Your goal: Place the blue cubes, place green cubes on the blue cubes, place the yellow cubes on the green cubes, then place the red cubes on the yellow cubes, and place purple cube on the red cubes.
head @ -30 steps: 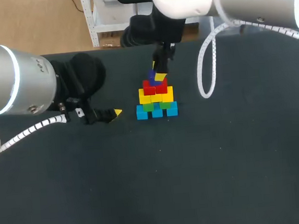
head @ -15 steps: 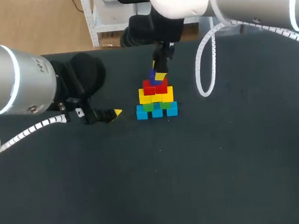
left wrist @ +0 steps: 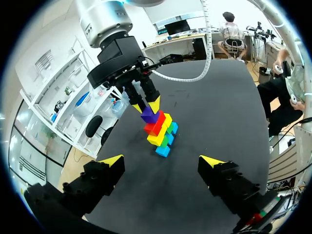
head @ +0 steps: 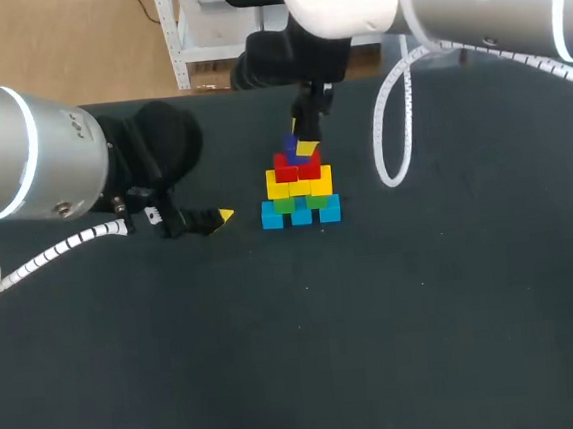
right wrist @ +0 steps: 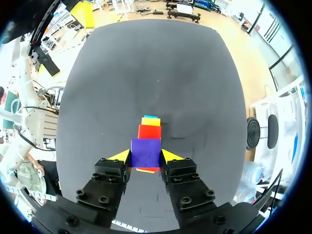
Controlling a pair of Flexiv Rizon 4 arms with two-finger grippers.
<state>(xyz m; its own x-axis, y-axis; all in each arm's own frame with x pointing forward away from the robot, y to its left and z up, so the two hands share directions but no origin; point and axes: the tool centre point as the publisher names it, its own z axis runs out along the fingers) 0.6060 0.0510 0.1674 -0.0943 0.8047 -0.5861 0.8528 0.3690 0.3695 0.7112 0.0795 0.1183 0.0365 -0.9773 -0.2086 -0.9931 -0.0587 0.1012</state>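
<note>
Item: your right gripper [left wrist: 145,106], coming in from the far right over the middle of the table [head: 426,313], pointing down. Its two yellow tips are clamped on opposite faces of the purple cube [right wrist: 145,152], which is grasped directly above the stack. You cannot tell from any view whether the cube already rests on the layer below or sits just clear of it. Item: stack, mid-table toward the far edge, built in layers. The blue cubes [head: 301,213] lie in a row on the table surface. The green cubes [head: 296,203] are on top of them, the yellow cubes [head: 299,183] are on the green, and the red cubes [head: 297,165] are uppermost beneath the purple one. Item: your left gripper [left wrist: 162,161], high over the table to the left of the stack and apart from it. Its fingers are spread wide with nothing between them, and they point toward the stack. Item: white coiled cable [head: 392,135], hanging in a loop from your right arm, to the right of the stack.
</note>
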